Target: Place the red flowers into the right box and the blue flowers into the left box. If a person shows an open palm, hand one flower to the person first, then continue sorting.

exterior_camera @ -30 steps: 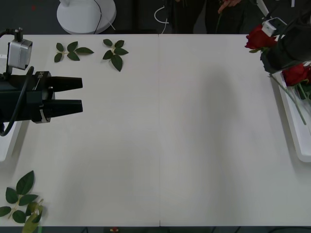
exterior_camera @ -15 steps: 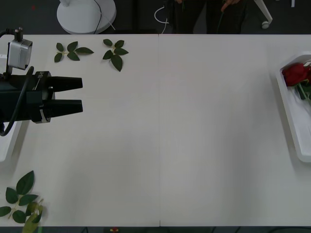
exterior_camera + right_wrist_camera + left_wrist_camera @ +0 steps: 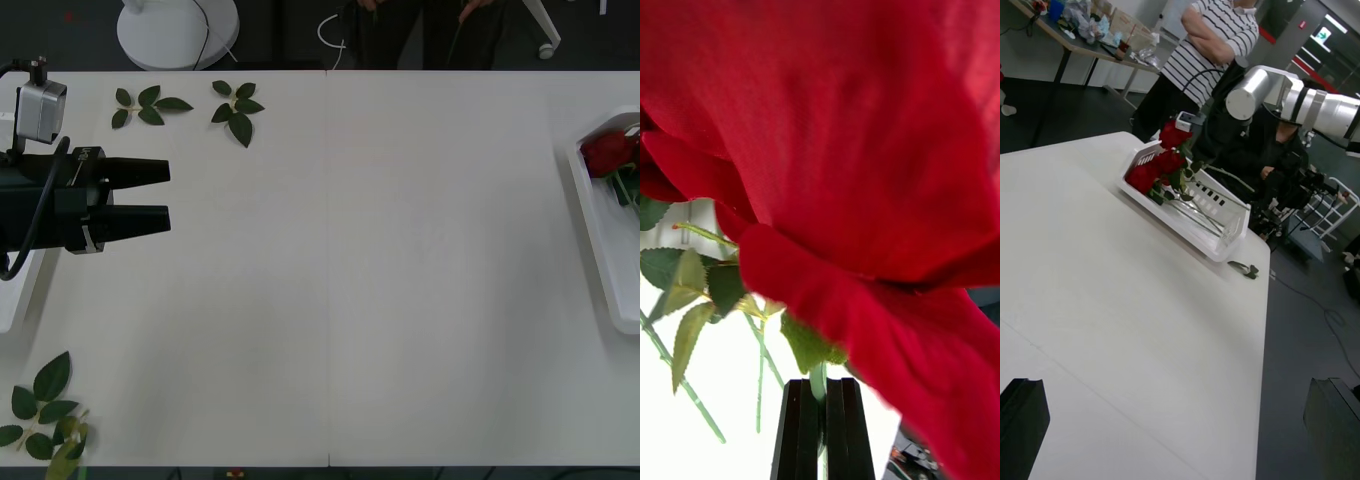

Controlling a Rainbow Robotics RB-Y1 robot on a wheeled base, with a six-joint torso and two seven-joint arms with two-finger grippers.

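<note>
Red petals crowd the right wrist view: the right tool (image 3: 818,420) has its black fingers pressed together on the thin green stem of a red rose (image 3: 842,142), the bloom hanging close over the lens. We judge the step in hand to be delivery of this rose to the right box (image 3: 598,240), the white tray at the worktop's (image 3: 360,280) right edge — it already holds red flowers (image 3: 607,153), and the left wrist view shows the right arm above that tray with a bloom (image 3: 1174,135) over those already in it. The next move calls for lowering the rose so bloom and stem lie inside the rim, then spreading the fingers. The left tool (image 3: 150,192) hovers idle at the worktop's left edge, fingers spread, with loose leaf sprigs (image 3: 236,108) beyond it. Against the front view a second earlier, the right arm and its rose have left that picture's top right corner — the left tool has not shifted.
</note>
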